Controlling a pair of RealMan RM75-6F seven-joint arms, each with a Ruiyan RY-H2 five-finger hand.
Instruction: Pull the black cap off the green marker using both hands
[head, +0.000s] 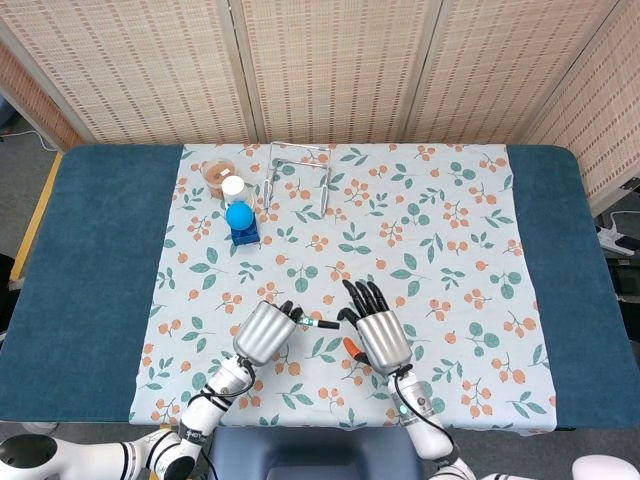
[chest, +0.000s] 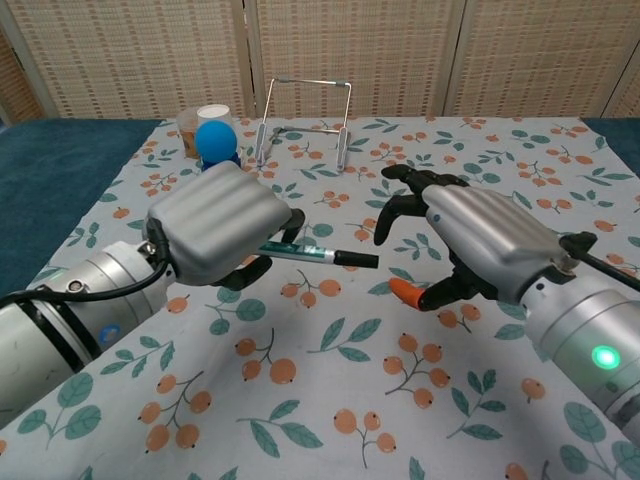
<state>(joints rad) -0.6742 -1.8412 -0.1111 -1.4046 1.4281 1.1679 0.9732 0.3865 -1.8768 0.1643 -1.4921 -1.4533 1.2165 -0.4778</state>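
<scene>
My left hand (chest: 215, 225) (head: 265, 331) grips the green marker (chest: 298, 251) by its barrel, held above the cloth. The marker points right, and its black cap (chest: 355, 260) (head: 328, 324) sticks out free of the fingers. My right hand (chest: 470, 238) (head: 377, 335) hovers just right of the cap with its fingers spread and an orange thumb tip (chest: 402, 291) below. It holds nothing and stands a little apart from the cap.
A floral cloth (head: 440, 250) covers the middle of the blue table (head: 90, 260). At the back left stand a blue ball on a blue block (head: 240, 222), a white-capped jar (head: 233, 187) and a brown cup (head: 216, 173). A wire stand (head: 298, 170) sits just right of them.
</scene>
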